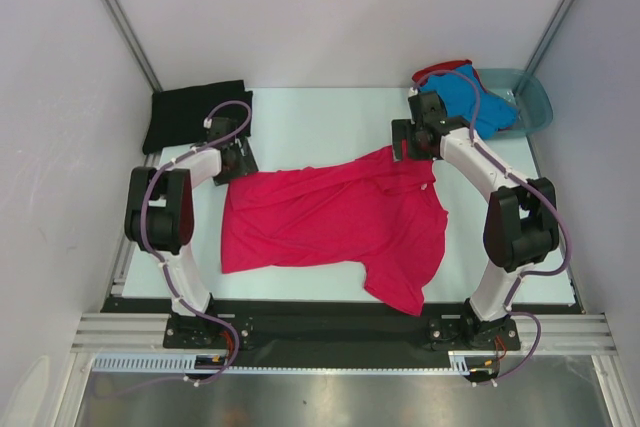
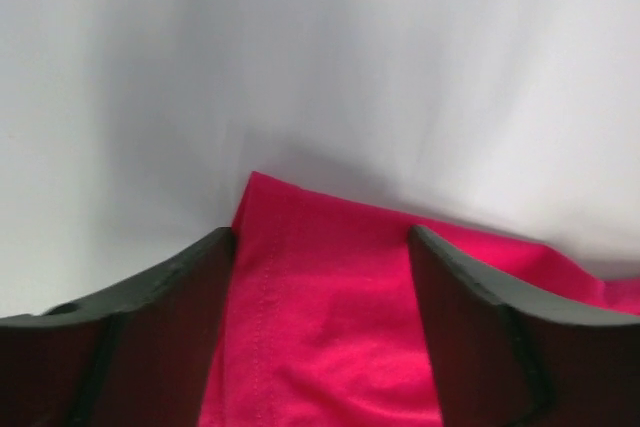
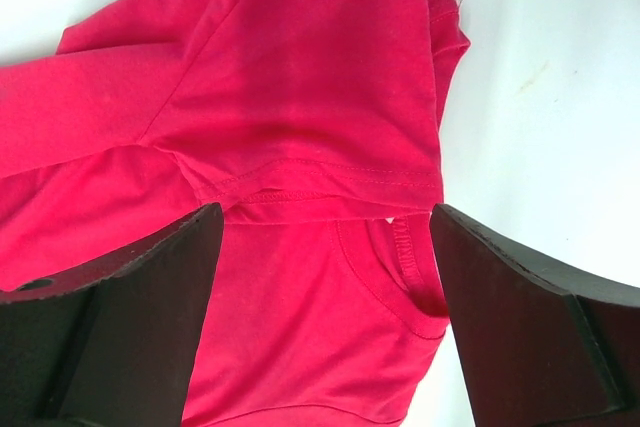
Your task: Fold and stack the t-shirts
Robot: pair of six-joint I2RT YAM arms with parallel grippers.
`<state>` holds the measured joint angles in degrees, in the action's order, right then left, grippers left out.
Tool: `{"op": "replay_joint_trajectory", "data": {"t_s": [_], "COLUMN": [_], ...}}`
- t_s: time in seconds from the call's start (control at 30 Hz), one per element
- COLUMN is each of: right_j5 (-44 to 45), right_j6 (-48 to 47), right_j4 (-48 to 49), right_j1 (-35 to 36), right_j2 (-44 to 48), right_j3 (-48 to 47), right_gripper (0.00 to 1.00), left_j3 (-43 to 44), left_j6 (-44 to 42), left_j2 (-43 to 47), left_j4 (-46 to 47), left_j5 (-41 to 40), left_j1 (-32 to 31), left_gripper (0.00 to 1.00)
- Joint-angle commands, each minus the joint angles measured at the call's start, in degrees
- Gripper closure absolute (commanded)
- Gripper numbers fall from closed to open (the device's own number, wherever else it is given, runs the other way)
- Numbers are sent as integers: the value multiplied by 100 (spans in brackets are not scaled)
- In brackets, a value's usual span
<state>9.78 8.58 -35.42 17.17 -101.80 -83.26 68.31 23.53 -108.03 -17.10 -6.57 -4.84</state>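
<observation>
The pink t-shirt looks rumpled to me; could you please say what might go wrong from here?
1. The left tool straddles only the far corner of the pink t-shirt; closing there may catch just the edge and slip.
2. The right tool stands over overlapped layers by the collar, so it may pinch several and skew the fold.

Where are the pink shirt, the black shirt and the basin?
pink shirt (image 1: 330, 217): top view, middle of its body.
black shirt (image 1: 190, 112): top view, centre of the cloth.
basin (image 1: 535, 99): top view, bare right wall.
</observation>
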Motion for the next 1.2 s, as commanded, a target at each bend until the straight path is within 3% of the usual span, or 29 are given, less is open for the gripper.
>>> {"op": "replay_joint_trajectory", "data": {"t_s": [0.0,0.13,0.2,0.23,0.33,1.0,1.03,1.1,1.13,1.17], "right_j5": [33,24,24,24,24,507,499,507,507,516], "right_j6": [21,21,21,12,12,372,390,451,478,495], "right_j4": [97,88,79,88,70,-255,-264,-281,-281,-290], "right_j1": [-47,-56,-56,-47,-56,-152,-152,-187,-188,-214], "right_j2": [-7,-16,-24,-16,-16,2,28,37,63,90], "right_j3": [12,12,3,12,3,109,117,144,152,213], "right_gripper": [10,10,10,10,10,10,10,10,10,10], "left_j3": [165,121,95,77,94,1228,1298,1483,1492,1483], "left_j6": [-112,-120,-129,-138,-173,-173,-191,-226,-217,-200], "left_j2": [-104,-104,-78,-69,-104,-596,-640,-746,-755,-729], "left_j4": [-153,-179,-179,-197,-214,-381,-408,-478,-478,-452], "left_j5": [-82,-81,-90,-116,-117,50,129,296,366,410], "left_j1": [115,133,141,141,150,1099,1117,1143,1143,1143], "left_gripper": [26,62,71,88,100,99,85,69,48,38]}}
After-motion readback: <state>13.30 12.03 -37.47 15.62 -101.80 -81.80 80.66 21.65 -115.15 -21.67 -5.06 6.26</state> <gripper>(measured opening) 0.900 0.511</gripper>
